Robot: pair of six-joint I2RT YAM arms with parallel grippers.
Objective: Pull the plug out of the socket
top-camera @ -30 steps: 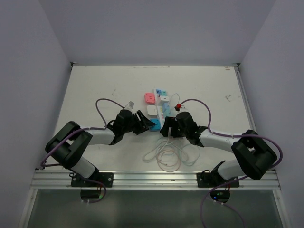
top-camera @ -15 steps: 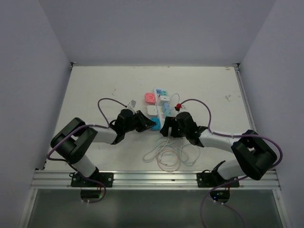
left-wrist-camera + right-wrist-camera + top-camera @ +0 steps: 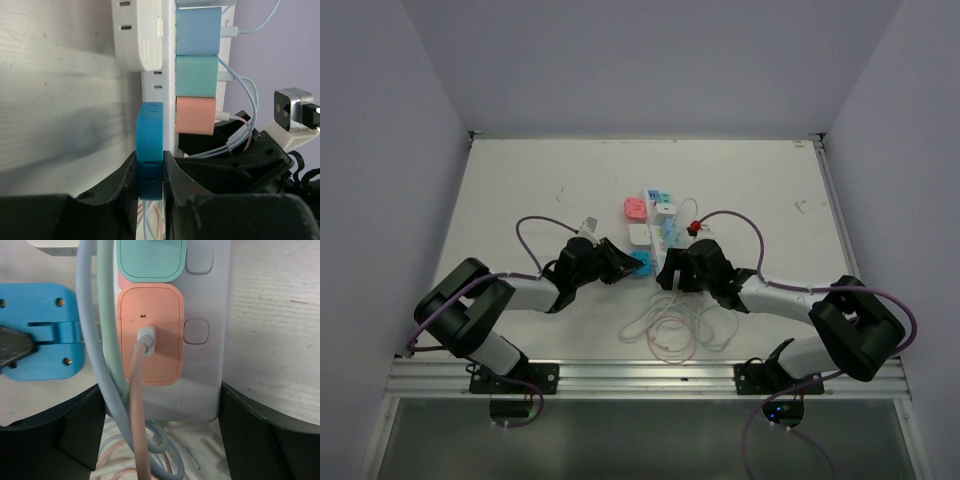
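Between the left gripper's (image 3: 150, 162) clamped fingers sat the blue plug (image 3: 150, 132), just beside the socket's (image 3: 205, 305) side and seemingly not yet pulled free, while the right gripper (image 3: 161, 412) straddled the socket's end, its grip unclear.

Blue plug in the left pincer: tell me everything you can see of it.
The plug is a flat, round-cornered block of bright blue plastic. The right wrist view shows small screws near the corners of its face and a raised hinge-like bar. The left pincer is shut on its near end, one finger on each broad face. It lies against one long side of the socket, level with the peach-coloured plug. Whether its pins are still in is hidden.
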